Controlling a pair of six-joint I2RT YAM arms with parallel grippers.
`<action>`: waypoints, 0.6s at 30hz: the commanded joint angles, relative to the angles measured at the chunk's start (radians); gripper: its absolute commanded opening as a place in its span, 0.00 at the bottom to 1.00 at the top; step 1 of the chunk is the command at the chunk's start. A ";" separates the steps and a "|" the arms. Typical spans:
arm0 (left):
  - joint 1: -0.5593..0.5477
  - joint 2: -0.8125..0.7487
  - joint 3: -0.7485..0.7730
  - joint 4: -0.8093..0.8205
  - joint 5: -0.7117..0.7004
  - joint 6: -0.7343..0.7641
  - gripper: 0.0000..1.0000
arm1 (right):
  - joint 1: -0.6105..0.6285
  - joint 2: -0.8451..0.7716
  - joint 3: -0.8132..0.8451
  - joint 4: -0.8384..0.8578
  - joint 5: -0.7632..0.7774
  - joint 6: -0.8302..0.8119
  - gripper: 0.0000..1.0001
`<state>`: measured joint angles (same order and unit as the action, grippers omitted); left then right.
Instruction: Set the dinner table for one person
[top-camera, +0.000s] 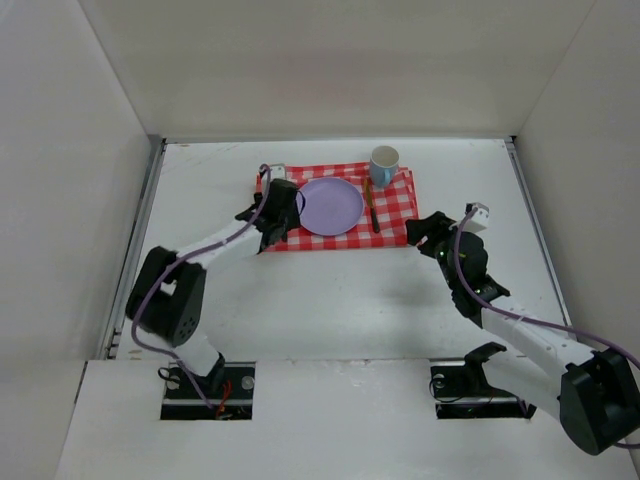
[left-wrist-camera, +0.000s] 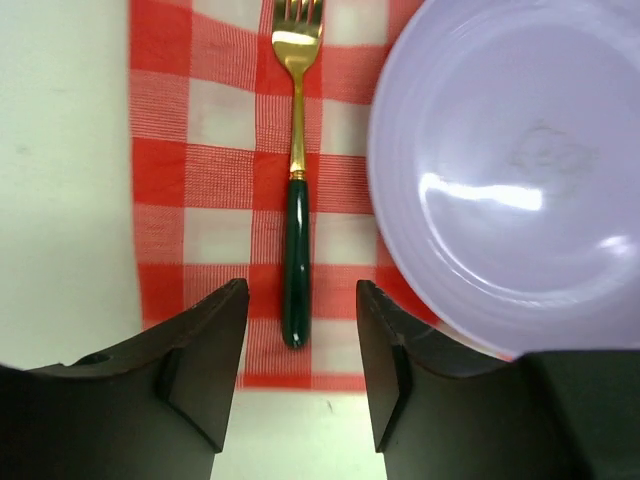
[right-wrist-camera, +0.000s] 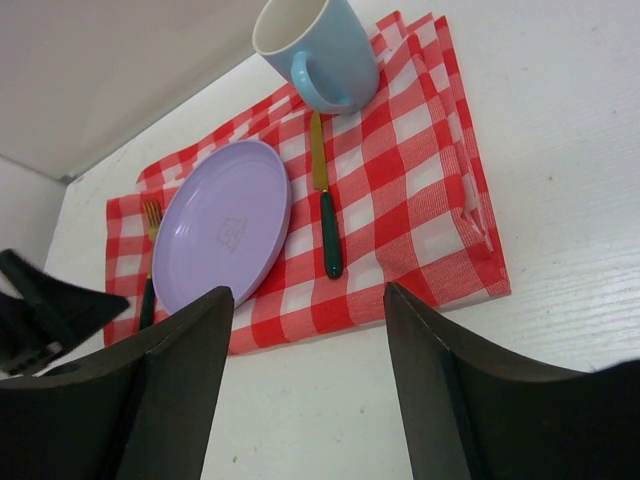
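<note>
A red-and-white checked cloth lies at the back of the dinner table. On it sit a purple plate, a light blue mug and a green-handled gold knife right of the plate. The fork lies flat left of the plate. My left gripper is open above the end of the fork's handle, with a gap on both sides. My right gripper is open and empty over bare table, near the cloth's front right corner.
White walls enclose the table on three sides, and metal rails run along its left and right edges. The cloth's right edge is folded over. The left gripper's black body shows beside the plate in the right wrist view.
</note>
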<state>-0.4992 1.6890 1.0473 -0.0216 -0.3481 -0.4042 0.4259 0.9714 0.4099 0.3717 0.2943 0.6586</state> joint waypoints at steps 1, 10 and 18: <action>-0.026 -0.213 -0.053 0.035 -0.086 -0.036 0.44 | 0.006 0.001 0.032 0.058 -0.004 -0.008 0.69; 0.064 -0.710 -0.406 -0.044 -0.106 -0.263 0.47 | -0.014 -0.046 -0.002 0.058 0.034 0.019 0.45; 0.303 -0.939 -0.642 -0.239 -0.031 -0.426 0.52 | -0.072 -0.030 -0.020 0.027 0.057 0.110 0.27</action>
<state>-0.2413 0.7429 0.4442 -0.1730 -0.4225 -0.7490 0.3733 0.9329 0.4080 0.3687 0.3214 0.7246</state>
